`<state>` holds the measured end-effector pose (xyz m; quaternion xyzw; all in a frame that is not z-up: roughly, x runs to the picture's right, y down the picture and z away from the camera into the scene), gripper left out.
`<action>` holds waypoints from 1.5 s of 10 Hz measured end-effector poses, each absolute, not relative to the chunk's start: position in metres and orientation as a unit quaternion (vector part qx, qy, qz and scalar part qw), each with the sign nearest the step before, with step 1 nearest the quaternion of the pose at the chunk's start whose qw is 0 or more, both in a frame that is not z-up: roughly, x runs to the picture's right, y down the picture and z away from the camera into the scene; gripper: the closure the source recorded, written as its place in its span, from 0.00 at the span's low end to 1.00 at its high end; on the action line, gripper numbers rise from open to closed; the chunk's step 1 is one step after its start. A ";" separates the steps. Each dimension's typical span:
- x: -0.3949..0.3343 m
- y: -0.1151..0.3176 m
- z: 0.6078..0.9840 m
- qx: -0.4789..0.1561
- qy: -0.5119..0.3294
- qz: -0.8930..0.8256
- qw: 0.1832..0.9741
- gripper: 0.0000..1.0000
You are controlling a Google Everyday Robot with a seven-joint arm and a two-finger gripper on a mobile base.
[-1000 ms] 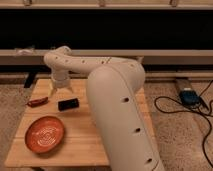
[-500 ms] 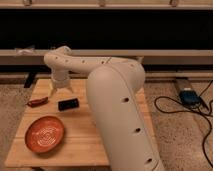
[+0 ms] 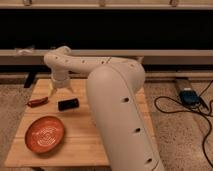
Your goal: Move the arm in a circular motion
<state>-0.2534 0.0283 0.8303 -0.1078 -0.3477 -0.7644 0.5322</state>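
Note:
The arm (image 3: 122, 107) is made of thick off-white segments with small dark holes. It rises from the bottom centre, bends at an elbow (image 3: 122, 70), and reaches left to a wrist (image 3: 59, 59). The gripper (image 3: 60, 90) hangs down from the wrist over the far left part of the wooden table (image 3: 75, 147). Its fingers (image 3: 52, 88) look spread apart and hold nothing. It hovers just behind a black rectangular object (image 3: 68, 104).
An orange-red plate (image 3: 46, 134) lies on the table's front left. A red-brown object (image 3: 37, 102) lies at the left edge. A blue device (image 3: 189, 96) and black cables lie on the floor to the right. A ledge with a dark wall runs behind.

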 end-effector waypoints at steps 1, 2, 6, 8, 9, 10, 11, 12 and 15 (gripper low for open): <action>-0.253 0.028 0.830 -0.108 -0.348 -0.764 0.532 0.20; -0.253 0.028 0.830 -0.108 -0.348 -0.764 0.532 0.20; -0.254 0.026 0.831 -0.108 -0.344 -0.767 0.531 0.20; -0.278 0.017 0.816 -0.099 -0.335 -0.791 0.503 0.20; -0.298 0.013 0.805 -0.094 -0.331 -0.805 0.484 0.20; -0.315 0.013 0.794 -0.089 -0.326 -0.817 0.467 0.20; -0.335 0.018 0.776 -0.083 -0.320 -0.832 0.446 0.20; -0.345 0.024 0.763 -0.080 -0.312 -0.843 0.431 0.20; -0.378 0.059 0.714 -0.064 -0.289 -0.875 0.383 0.20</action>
